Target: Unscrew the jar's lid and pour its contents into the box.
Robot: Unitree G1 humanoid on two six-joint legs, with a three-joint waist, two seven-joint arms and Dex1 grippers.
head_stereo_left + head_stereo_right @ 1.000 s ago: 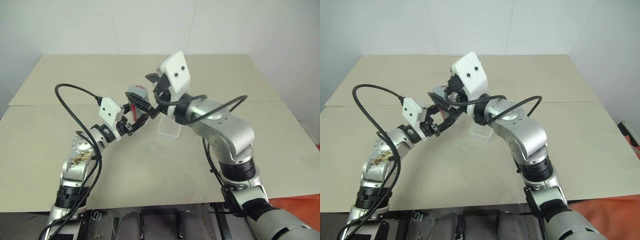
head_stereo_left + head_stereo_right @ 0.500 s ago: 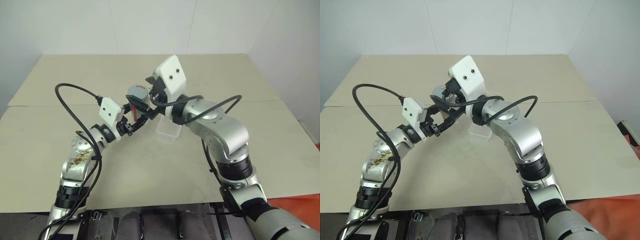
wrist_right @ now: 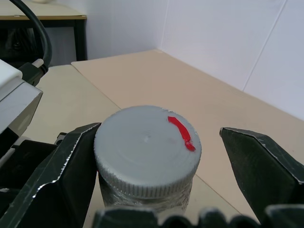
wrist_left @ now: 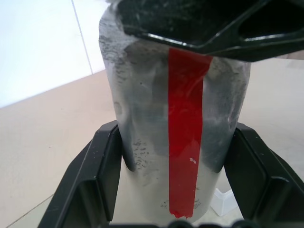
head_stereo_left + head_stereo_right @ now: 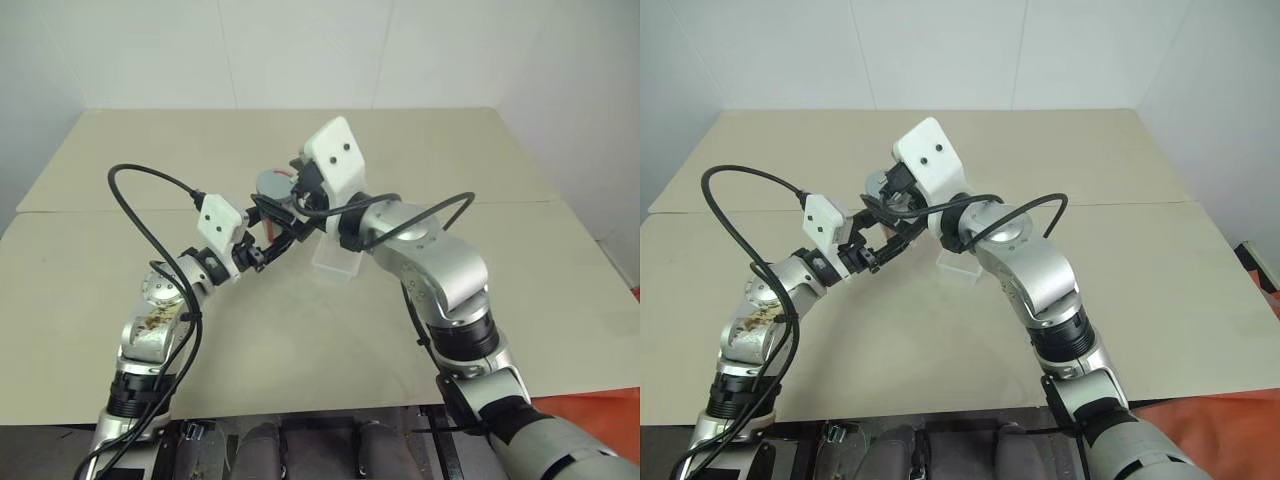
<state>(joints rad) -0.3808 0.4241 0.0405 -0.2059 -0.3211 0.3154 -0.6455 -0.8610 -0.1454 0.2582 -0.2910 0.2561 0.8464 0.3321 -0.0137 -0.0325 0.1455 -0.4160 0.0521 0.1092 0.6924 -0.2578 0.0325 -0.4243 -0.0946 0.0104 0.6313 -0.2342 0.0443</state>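
The jar point(image 4: 142, 118), a frosted clear cylinder with a vertical red stripe, is held upright above the table. My left gripper point(image 4: 178, 164) is shut on its body, one black finger on each side. The grey lid point(image 3: 147, 147), marked with a short red stroke, sits on the jar's top. My right gripper point(image 3: 159, 135) stands open around the lid, one finger point(image 3: 71, 166) against its rim and the other apart from it. The clear box point(image 5: 337, 262) rests on the table just right of the jar and below my right wrist. The contents are hidden.
A beige table point(image 5: 300, 340) with a seam across its middle spreads widely on all sides of the arms. Black cables point(image 5: 140, 190) loop from both wrists. An orange surface point(image 5: 600, 420) shows past the table's near right corner.
My right gripper has edged slightly left, bringing its fingers closer around the lid. The left gripper and the jar have stayed still.
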